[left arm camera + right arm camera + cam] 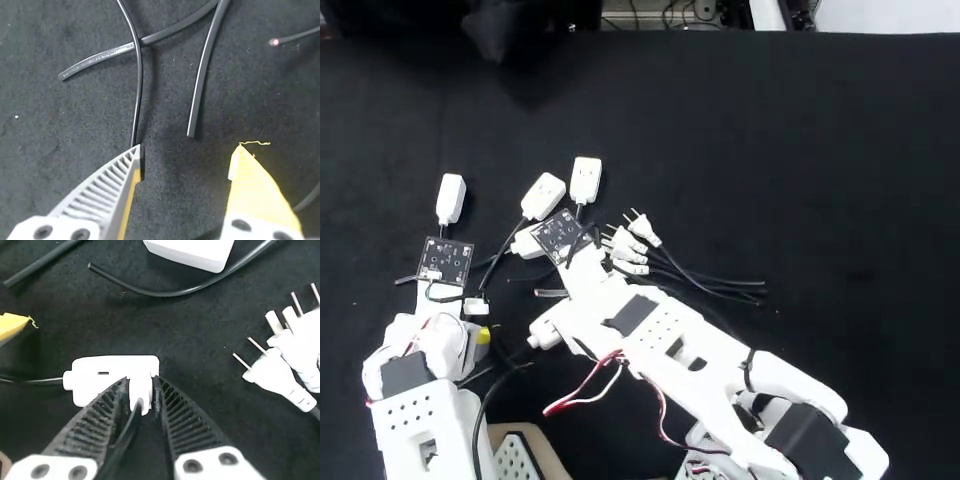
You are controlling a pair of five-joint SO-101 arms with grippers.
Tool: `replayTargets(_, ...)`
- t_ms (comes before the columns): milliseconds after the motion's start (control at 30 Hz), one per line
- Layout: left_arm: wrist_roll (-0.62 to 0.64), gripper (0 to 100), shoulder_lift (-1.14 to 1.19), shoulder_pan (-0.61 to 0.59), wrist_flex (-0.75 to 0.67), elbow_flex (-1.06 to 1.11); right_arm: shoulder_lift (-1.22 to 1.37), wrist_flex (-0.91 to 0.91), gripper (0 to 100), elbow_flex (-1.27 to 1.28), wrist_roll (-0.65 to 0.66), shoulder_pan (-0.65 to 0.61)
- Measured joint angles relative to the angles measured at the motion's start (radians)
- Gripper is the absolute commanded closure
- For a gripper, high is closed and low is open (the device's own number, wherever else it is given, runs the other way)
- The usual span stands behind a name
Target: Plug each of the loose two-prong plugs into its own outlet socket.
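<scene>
Now right claw (141, 385) clamps a white plug at a white plastic socket block (100, 372); left claw (188, 150) gapes wide. Next, probably: seat the white two-prong plug (625, 245) at three o'clock.

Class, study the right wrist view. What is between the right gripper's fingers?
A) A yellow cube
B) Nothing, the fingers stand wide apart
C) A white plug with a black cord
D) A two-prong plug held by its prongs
C: the right gripper is closed on a white plug whose black cord runs back between the fingers, while the other pronged plugs lie apart on the cloth.
</scene>
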Motion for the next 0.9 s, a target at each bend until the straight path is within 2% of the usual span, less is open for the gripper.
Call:
replayTargets(300, 0.0, 72, 0.0, 0.0, -0.002, 0.0, -0.002, 0.04, 98.6, 0.0, 0.0, 0.023)
replayTargets(533, 0.0, 72, 0.0, 0.0, -0.002, 0.0, -0.009, 0.157, 98.6, -0.005, 0.015, 0.127)
replayTargets(900, 0.0, 72, 0.0, 0.0, -0.003, 0.0, -0.011, 0.253, 98.6, -0.009, 0.132, 0.315)
